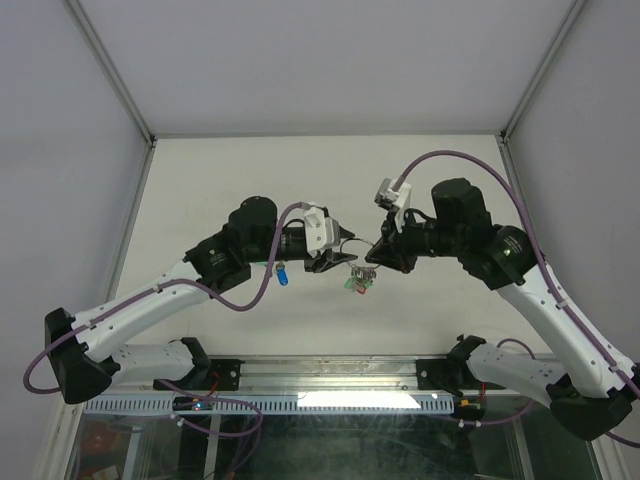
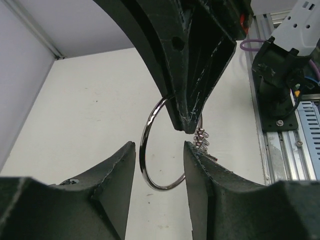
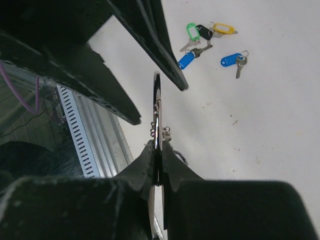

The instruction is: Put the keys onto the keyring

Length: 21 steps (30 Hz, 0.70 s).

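Observation:
The keyring is a thin silver ring held in the air, and my right gripper is shut on its edge. In the left wrist view the right gripper's fingers come down from above onto the ring. My left gripper is open, its jaws standing either side of the ring's lower arc with a gap on the left side. Small split rings bunch on the ring by my right finger. Capped keys hang below the two grippers. Loose keys lie on the table: green, black, yellow and two blue.
A metal rail runs along the table's near edge below the grippers. The right arm's base stands at the right. White walls enclose the table on three sides. Purple cables loop from both arms.

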Tool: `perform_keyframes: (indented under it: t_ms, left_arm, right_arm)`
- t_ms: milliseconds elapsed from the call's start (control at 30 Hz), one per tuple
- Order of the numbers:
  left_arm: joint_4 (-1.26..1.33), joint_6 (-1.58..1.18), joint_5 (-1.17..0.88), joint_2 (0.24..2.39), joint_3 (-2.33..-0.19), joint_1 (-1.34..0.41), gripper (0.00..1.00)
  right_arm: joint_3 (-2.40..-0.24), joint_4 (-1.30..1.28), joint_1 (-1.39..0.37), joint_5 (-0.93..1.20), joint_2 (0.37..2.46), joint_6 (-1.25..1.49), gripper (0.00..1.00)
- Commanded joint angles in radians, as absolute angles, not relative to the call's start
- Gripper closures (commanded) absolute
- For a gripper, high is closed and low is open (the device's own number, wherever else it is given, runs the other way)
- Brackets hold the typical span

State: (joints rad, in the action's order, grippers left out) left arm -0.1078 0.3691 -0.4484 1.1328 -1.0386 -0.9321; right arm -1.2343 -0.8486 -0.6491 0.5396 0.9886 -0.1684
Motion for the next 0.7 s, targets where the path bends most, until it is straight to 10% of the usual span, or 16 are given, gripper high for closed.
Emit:
perform_keyframes:
  t_ms: [0, 367, 667]
  left_arm:
    - [-0.149, 0.425, -0.51, 1.152, -1.113, -0.928, 0.6]
    - [-0.19, 0.478, -0.507, 1.171, -1.139, -0.928, 1.0]
    - [-0.108, 0.41, -0.341, 1.152, -1.107, -0.928, 1.0]
  right_arm:
    - [-1.31, -0.776, -0.692, 0.57, 0.979, -0.229, 1.0]
    - [-1.326, -0.804, -0.736, 0.511, 0.978, -0.263, 0.99]
    - [-1.227, -0.642, -0.736, 0.241, 0.856, -0.179, 0.58]
